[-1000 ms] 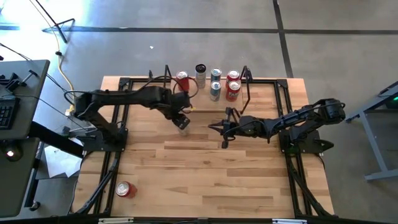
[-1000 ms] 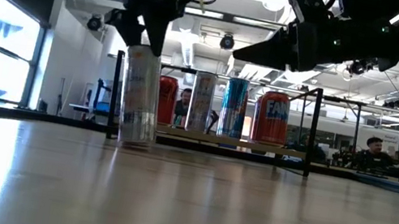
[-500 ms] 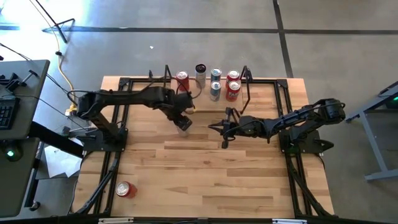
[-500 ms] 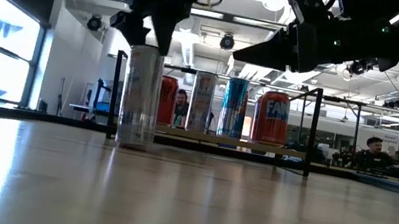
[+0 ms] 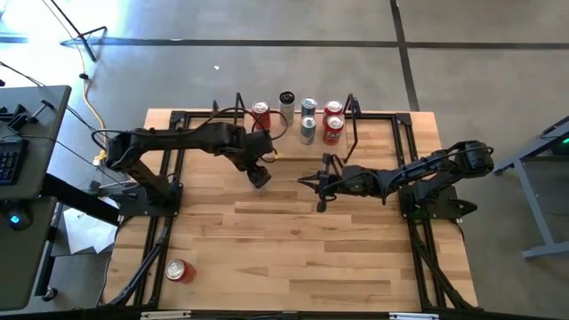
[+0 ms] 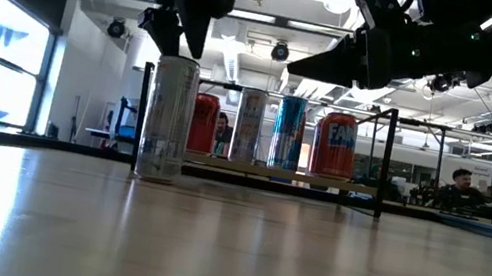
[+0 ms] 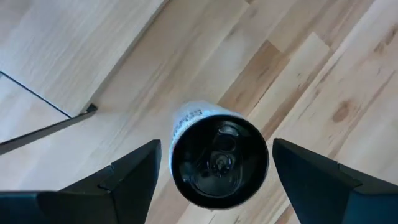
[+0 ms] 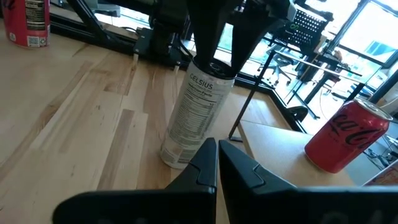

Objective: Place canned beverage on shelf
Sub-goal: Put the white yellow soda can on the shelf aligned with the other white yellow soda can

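Observation:
A tall white Celsius can [image 6: 168, 119] stands upright on its base on the tabletop, in front of the shelf's left end. My left gripper [image 6: 177, 40] hangs open just above the can's top [image 7: 219, 155], pointing steeply down. One finger stands on each side of the top, with a gap on both sides. The shelf [image 6: 359, 186] stands along the table's far edge and carries several upright cans [image 5: 307, 129]. My right gripper [image 5: 302, 182] is shut, held level above the table to the right of the white can [image 8: 196, 115] and pointing at it.
A red can [image 5: 180, 271] stands upright near the table's near left corner. A red cola can [image 8: 345, 137] stands on the shelf's board. The black rod frame [image 5: 352, 111] rises at the shelf's ends. Bare wood lies between the arms and the near edge.
The white can leaned slightly under my left gripper a second ago and now stands upright on the table. My left gripper has let go of the can's top, rolled a little about its own axis, and now stands just above the can.

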You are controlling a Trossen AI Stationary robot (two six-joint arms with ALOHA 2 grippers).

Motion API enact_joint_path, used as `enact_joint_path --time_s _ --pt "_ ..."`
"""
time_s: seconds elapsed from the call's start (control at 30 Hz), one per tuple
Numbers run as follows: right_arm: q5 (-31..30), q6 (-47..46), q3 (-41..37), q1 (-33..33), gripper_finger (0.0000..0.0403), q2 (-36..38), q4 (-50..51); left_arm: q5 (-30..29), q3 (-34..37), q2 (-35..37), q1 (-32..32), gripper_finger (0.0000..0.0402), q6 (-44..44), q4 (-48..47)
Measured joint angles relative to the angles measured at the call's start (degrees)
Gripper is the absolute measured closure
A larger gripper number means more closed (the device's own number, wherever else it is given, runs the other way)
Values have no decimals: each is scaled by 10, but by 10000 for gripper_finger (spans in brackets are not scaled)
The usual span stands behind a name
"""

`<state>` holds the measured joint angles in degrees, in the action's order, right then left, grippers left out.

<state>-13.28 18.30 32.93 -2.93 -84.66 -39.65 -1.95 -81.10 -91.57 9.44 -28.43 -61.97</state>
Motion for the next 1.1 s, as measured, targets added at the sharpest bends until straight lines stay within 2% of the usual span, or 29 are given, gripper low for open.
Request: enact_joint_path --time_s 0.1,0.17,0.23,0.33,0.4,0.57,0.77,0.87,0.93,1.1 --pt "4 -8 0 -3 402 0 -2 0 0 14 -6 103 25 -8" --pt "36 -11 0 -5 402 0 -7 -3 0 28 -11 105 48 -16" --pt "87 -15 0 -5 402 -11 -32 -23 0 45 -18 112 68 -16" --pt "118 -32 0 -6 402 -47 -98 -79 5 76 -29 136 97 -7" --pt "118 -45 12 -6 402 -82 -119 -99 27 104 -35 161 111 16" --pt "98 -65 87 -6 402 -175 -120 -100 130 183 -44 247 121 89" --pt "86 -66 193 -6 402 -274 -111 -98 273 267 -41 345 139 227" --pt "84 -81 243 -6 402 -309 -85 -83 318 289 -39 384 151 295" --pt "72 -85 273 -6 402 -326 -65 -76 334 295 -38 397 156 320" --pt "7 -94 315 -6 402 -336 7 -76 347 293 -39 391 157 326"
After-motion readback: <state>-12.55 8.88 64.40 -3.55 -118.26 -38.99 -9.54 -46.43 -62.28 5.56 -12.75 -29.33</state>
